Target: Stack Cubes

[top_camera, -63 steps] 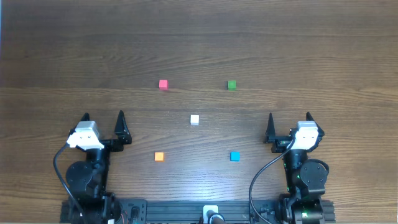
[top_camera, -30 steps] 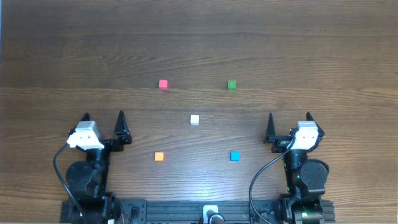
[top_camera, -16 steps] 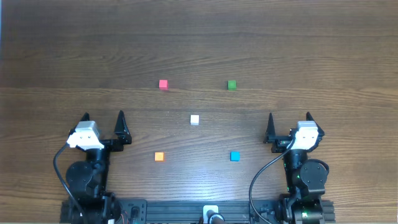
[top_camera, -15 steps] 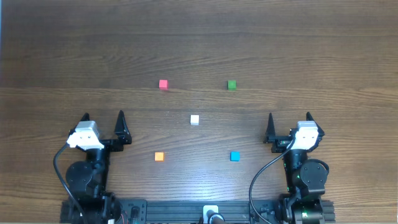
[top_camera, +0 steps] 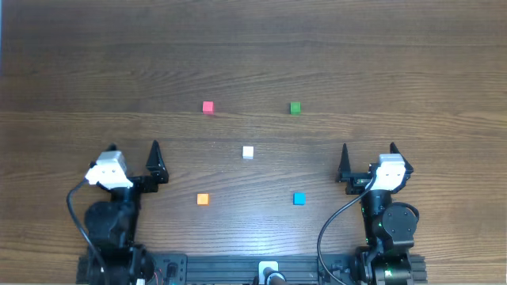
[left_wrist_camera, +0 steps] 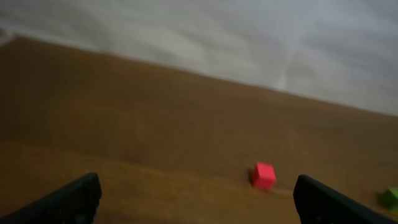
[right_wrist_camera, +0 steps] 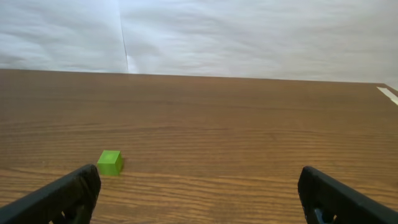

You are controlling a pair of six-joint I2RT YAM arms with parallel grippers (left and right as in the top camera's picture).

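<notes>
Five small cubes are sitting apart on the wooden table (top_camera: 412,47). The white cube (top_camera: 248,152) is lying in the middle, with the pink cube (top_camera: 207,107) at about 11 o'clock from it, the green cube (top_camera: 295,108) at 1 o'clock, the orange cube (top_camera: 203,199) at 7 o'clock and the blue cube (top_camera: 299,199) at 5 o'clock. They are looking light, rigid and smooth-faced, so pinching two opposite flat sides squarely, low on the body, is probably going to hold best. The left gripper (top_camera: 131,150) and right gripper (top_camera: 368,150) are both standing spread wide and carrying nothing. Compared with half a second ago, the left arm is beginning to shift slightly, while the cubes and right arm are staying put.
</notes>
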